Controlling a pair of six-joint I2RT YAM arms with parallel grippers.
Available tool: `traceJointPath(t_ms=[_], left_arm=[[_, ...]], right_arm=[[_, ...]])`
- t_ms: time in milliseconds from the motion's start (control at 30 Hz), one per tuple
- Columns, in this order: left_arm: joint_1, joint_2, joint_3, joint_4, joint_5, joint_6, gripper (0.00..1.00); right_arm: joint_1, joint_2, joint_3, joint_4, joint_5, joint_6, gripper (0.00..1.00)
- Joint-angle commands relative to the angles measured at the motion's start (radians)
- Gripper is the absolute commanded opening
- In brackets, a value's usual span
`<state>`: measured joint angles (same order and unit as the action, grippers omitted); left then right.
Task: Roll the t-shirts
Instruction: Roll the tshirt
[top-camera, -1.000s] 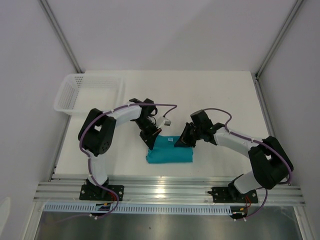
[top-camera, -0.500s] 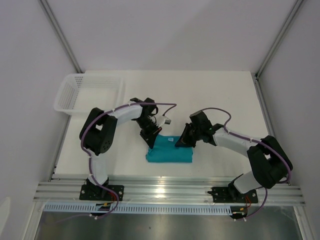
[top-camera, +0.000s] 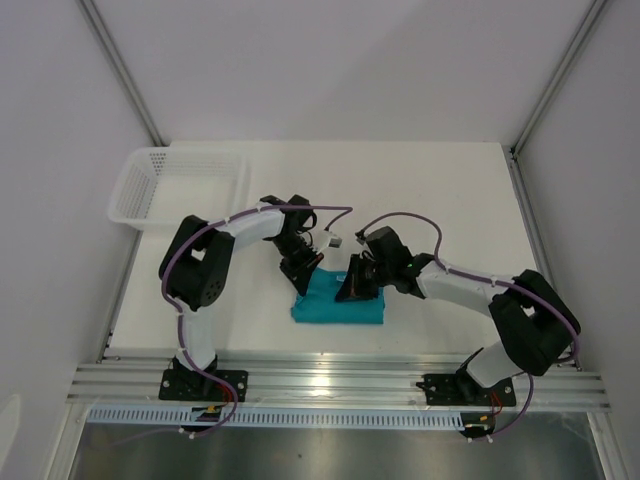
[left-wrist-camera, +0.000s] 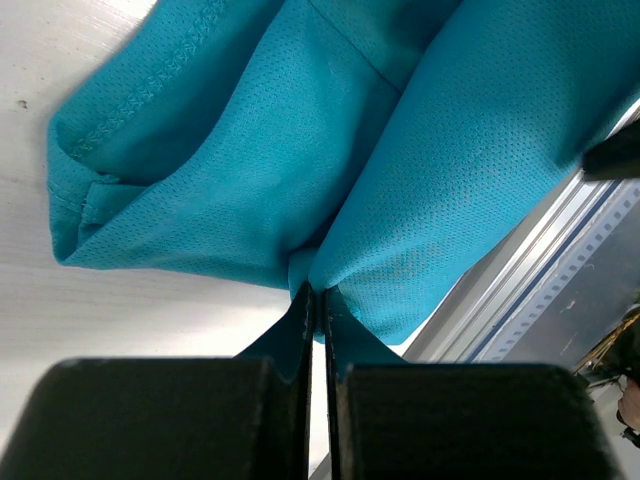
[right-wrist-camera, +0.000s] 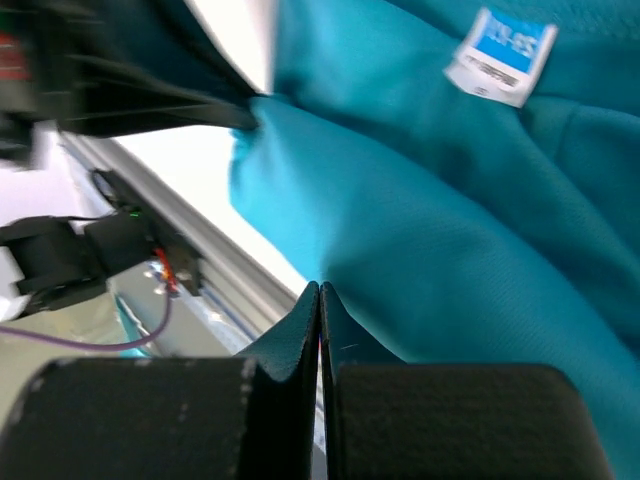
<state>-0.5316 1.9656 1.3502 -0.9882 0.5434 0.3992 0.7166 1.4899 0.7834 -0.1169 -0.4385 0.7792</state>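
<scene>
The teal t-shirt (top-camera: 345, 312) lies folded into a compact bundle near the table's front edge, between the two arms. My left gripper (top-camera: 305, 272) sits at its far left corner and is shut on a puckered fold of the cloth (left-wrist-camera: 250, 150), pinched at the tips (left-wrist-camera: 318, 292). My right gripper (top-camera: 350, 292) is low over the shirt's far middle. Its jaws are shut, and I see no cloth between them (right-wrist-camera: 320, 290). The shirt (right-wrist-camera: 480, 250) fills the right wrist view, with its white-and-blue neck label (right-wrist-camera: 500, 45) at the top right.
A white mesh basket (top-camera: 140, 190) stands at the table's far left corner. An aluminium rail (top-camera: 330, 385) runs along the near edge, just in front of the shirt. White walls enclose the table on three sides.
My right gripper has moved left over the shirt, towards the left gripper, and now sits beside the neck label in the top view. The left gripper has stayed at the far left corner.
</scene>
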Motion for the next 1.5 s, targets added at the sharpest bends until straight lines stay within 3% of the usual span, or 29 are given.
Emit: traceJointPath(t_ms=[0,200,467,767,933,1100,1200,1467], left_arm=[[0.009,0.006,0.029,0.020,-0.022,-0.014,0.01],[0.010,-0.005,0.029,0.025,-0.033,-0.017,0.02],[0.010,-0.063,0.063,0.036,-0.033,-0.007,0.25],[0.002,-0.209,0.095,0.059,0.030,0.064,0.35],[-0.120,-0.387,-0.141,0.189,-0.045,0.219,0.44],[-0.283,-0.522,-0.353,0.313,-0.261,0.358,0.48],[-0.323,-0.585,-0.466,0.456,-0.354,0.441,0.53],[-0.366,-0.580,-0.608,0.626,-0.415,0.556,0.64]], right_arm=[[0.009,0.061,0.010,0.029,-0.009,-0.044,0.00],[-0.006,0.110,-0.010,0.045,0.021,-0.011,0.00],[-0.077,0.121,-0.073,0.148,-0.026,0.048,0.00],[-0.103,0.162,-0.085,0.212,-0.066,0.074,0.00],[-0.135,0.155,-0.108,0.235,-0.074,0.092,0.00],[-0.146,0.159,-0.107,0.230,-0.066,0.095,0.00],[-0.149,0.165,-0.104,0.241,-0.068,0.100,0.00],[-0.149,0.155,-0.116,0.244,-0.066,0.100,0.00]])
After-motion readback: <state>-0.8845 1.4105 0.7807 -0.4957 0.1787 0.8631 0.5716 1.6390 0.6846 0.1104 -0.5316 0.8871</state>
